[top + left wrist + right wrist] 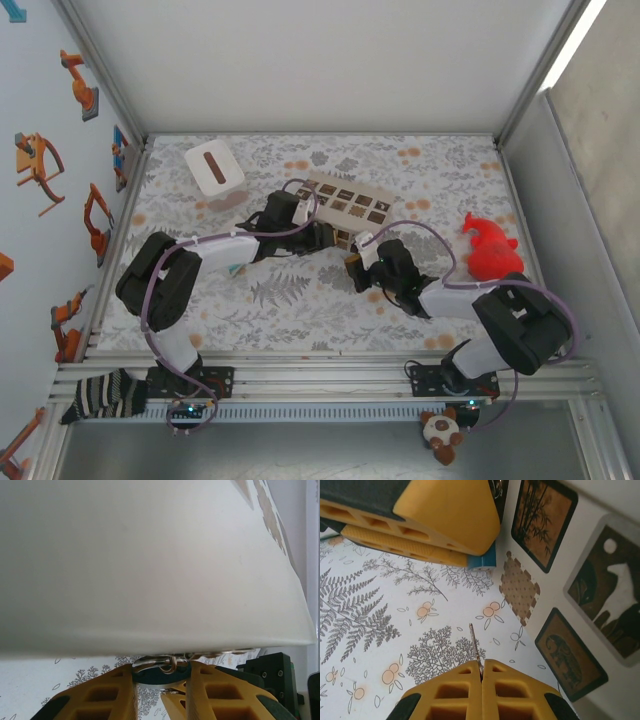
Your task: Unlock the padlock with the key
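One key [474,641] pinched in right claw [482,669], padlock [483,561] ahead.

White surface [300,300], printed with grey ferns and small orange blossoms. Cream picture box [350,200], set with dark brown and tan tiles of bamboo, elephant and llama. Left of the picture box, white tissue box [214,168] with brown slot. Right of it, bright red toy [490,250]. In front, yellow-and-black left tool [162,675] and right tool [481,670]; blue padlock [482,561], silver key [475,642].
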You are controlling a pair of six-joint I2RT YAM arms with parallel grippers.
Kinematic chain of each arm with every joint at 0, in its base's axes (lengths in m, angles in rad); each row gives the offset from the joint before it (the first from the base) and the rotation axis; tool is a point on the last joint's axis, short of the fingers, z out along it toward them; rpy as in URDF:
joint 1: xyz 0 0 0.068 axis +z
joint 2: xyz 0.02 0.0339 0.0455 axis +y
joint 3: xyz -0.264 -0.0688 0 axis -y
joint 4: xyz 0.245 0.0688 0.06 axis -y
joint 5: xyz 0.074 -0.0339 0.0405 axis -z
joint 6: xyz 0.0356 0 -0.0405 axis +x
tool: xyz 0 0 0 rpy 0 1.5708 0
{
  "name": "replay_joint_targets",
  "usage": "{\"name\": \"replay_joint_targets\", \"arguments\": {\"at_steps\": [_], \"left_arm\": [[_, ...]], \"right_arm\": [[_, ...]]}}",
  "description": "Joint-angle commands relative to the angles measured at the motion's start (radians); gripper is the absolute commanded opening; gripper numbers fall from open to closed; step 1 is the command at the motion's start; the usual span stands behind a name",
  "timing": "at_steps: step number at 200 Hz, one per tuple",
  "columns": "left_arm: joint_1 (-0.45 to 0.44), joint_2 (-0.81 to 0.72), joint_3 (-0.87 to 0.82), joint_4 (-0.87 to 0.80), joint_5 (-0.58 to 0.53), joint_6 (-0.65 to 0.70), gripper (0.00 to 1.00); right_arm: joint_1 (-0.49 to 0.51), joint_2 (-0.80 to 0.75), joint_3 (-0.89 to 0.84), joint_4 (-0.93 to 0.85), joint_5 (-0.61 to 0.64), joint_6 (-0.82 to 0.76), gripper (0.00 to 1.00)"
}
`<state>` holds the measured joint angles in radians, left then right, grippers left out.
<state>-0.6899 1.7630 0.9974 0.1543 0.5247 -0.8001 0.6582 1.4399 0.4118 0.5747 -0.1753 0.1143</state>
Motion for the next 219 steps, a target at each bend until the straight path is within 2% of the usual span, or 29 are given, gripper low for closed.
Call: {"name": "replay_joint_targets", "arguments": {"at_steps": [1, 45, 137, 219], "left_arm": [[-0.01, -0.051, 0.039, 0.018, 0.05, -0.027, 0.25], [-0.013, -0.051, 0.044, 0.024, 0.049, -0.036, 0.24], [-0.014, -0.046, 0.04, 0.029, 0.043, -0.039, 0.23], [-0.014, -0.042, 0.036, 0.033, 0.041, -0.039, 0.23]], "right_arm": [[0.004, 0.005, 0.026, 0.085, 0.035, -0.015, 0.0], [0.004, 0.039, 0.027, 0.15, 0.039, 0.015, 0.0], [0.006, 0.074, 0.034, 0.187, 0.079, 0.039, 0.0], [0.006, 0.085, 0.037, 0.213, 0.064, 0.051, 0.0]]}}
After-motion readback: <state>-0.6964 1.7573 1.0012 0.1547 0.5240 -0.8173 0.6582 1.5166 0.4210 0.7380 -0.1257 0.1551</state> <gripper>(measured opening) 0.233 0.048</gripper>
